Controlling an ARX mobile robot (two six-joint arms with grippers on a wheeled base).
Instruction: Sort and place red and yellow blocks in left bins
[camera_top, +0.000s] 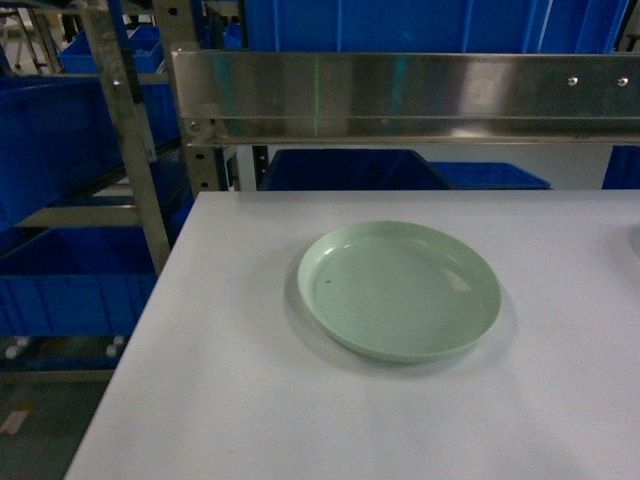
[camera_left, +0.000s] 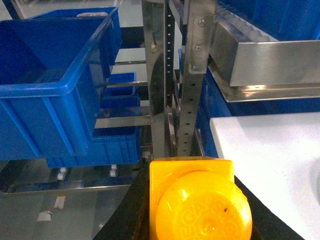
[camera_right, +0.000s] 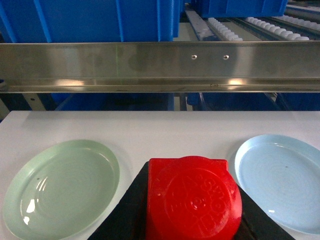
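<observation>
In the left wrist view a yellow block (camera_left: 200, 210) with a round embossed stud sits between the black jaws of my left gripper (camera_left: 192, 175), which is shut on it, off the left edge of the white table (camera_left: 265, 145). An open blue bin (camera_left: 50, 85) stands on the rack ahead and to the left. In the right wrist view my right gripper (camera_right: 192, 180) is shut on a red block (camera_right: 192, 200), held above the table between two plates. Neither gripper appears in the head view.
A pale green plate (camera_top: 400, 290) lies mid-table, also on the left of the right wrist view as the green plate (camera_right: 60, 187). A light blue plate (camera_right: 282, 177) lies to its right. A steel rail (camera_top: 400, 95) crosses behind the table. Blue bins (camera_top: 60, 140) fill the left rack.
</observation>
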